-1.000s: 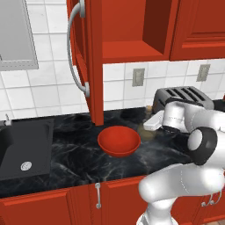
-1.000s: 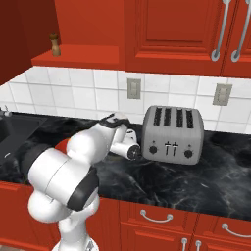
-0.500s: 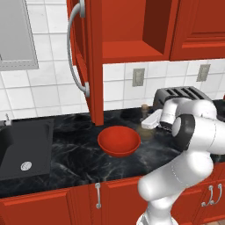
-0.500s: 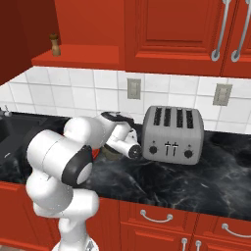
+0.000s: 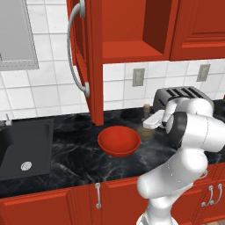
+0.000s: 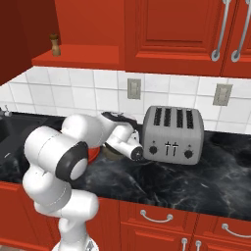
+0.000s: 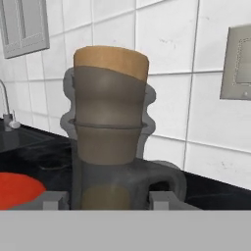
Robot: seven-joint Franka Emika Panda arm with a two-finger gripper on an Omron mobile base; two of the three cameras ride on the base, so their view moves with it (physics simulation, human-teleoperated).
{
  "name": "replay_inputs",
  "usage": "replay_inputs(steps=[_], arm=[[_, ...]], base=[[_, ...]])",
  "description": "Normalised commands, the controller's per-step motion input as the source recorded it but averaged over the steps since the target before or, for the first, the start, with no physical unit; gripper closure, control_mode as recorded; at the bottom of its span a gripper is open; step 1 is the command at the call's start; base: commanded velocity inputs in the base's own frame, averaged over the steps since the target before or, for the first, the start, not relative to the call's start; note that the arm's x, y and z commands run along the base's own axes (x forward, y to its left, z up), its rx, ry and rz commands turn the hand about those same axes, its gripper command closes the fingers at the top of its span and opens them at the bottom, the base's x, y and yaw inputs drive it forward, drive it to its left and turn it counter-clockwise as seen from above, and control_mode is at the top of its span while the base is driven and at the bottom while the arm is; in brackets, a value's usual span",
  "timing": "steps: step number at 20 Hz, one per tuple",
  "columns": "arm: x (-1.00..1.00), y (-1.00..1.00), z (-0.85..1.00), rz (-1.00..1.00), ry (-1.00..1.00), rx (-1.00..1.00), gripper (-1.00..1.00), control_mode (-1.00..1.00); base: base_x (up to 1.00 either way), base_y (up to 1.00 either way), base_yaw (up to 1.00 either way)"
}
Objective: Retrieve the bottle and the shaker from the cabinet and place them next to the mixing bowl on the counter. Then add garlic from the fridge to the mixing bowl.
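2 fingertips sit either side of the bottle (image 7: 110,127) in the hand view, the tool (image 7: 109,200) part-closed around its lower body, side handle showing to the right. From the left base view the bottle stands upright on the worktop (image 5: 66,145), toward the back edge, just right of the bowl (image 5: 118,140) and left of the toaster (image 5: 176,99); whether its base touches the surface I cannot tell. The arm's wrist covers most of it there, with the stopper poking up. In the right base view the shaker (image 6: 56,44) stands alone on the open cabinet's (image 6: 78,54) shelf, near its left end. The cabinet door (image 5: 83,57) hangs open above the bowl. A black sink (image 5: 24,147) sits at the worktop's left end.
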Motion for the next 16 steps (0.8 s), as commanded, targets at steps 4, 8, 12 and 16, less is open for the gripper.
replay_inputs(steps=[4,8,12,16], arm=[[-0.07,-0.10,-0.15,0.00,0.00,0.03,1.00,-1.00],[0.00,0.02,-0.08,0.00,0.00,0.00,-1.00,-1.00],[-0.05,0.00,0.00,-0.01,0.00,0.00,-1.00,-1.00],[-0.28,0.00,0.00,-0.01,0.00,0.00,-1.00,-1.00]], base=[[0.00,0.00,0.00],[0.00,0.00,0.00],[0.00,0.00,0.00],[0.00,0.00,0.00]])
